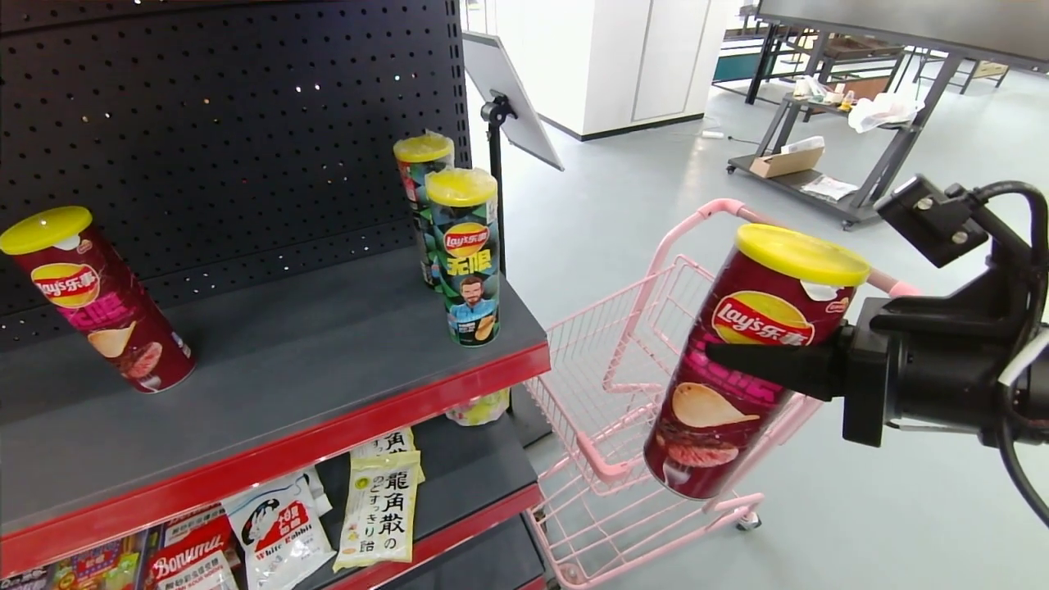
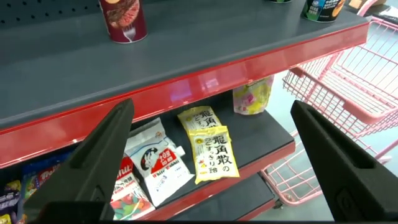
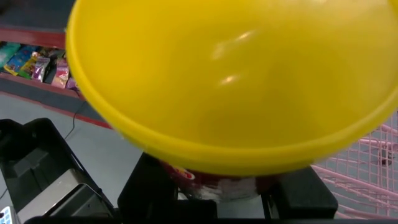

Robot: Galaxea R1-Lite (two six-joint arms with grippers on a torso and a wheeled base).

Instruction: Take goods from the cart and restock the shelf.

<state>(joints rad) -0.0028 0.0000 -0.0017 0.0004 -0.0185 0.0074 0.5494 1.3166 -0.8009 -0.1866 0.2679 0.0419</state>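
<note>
**Red chip can held over the cart, shelf partly stocked**

The right gripper point(image 1: 742, 360) is clamped around the middle of a dark red chip can point(image 1: 713, 426) with a yellow lid. One black finger lies across the can's front, just under the label. The can hangs in the air, lid up and a little tilted, in front of the pink cart point(image 1: 592, 459) and off the right end of the shelf point(image 1: 311, 344). In the right wrist view the yellow lid point(image 3: 230, 74) is seen from above, with the gripper point(image 3: 233, 190) closed on the can's body beneath it.

On the shelf's grey top board, a second red can point(image 1: 98, 303) stands near the left end, towards the back. A green can point(image 1: 465, 258) stands at the front right corner. Another green can point(image 1: 422, 176) stands just behind it by the right edge.

The left gripper point(image 2: 212, 109) sits low in front of the shelf's red front edge, its fingers point(image 2: 99, 162) spread wide apart. Beyond it, on the lower board, lie two yellow packets point(image 2: 211, 152), one overlapping the other. A white bag point(image 2: 158, 165) lies beside them. A pale yellow bag point(image 2: 253, 96) sits farther back, near the board's right end.
</note>
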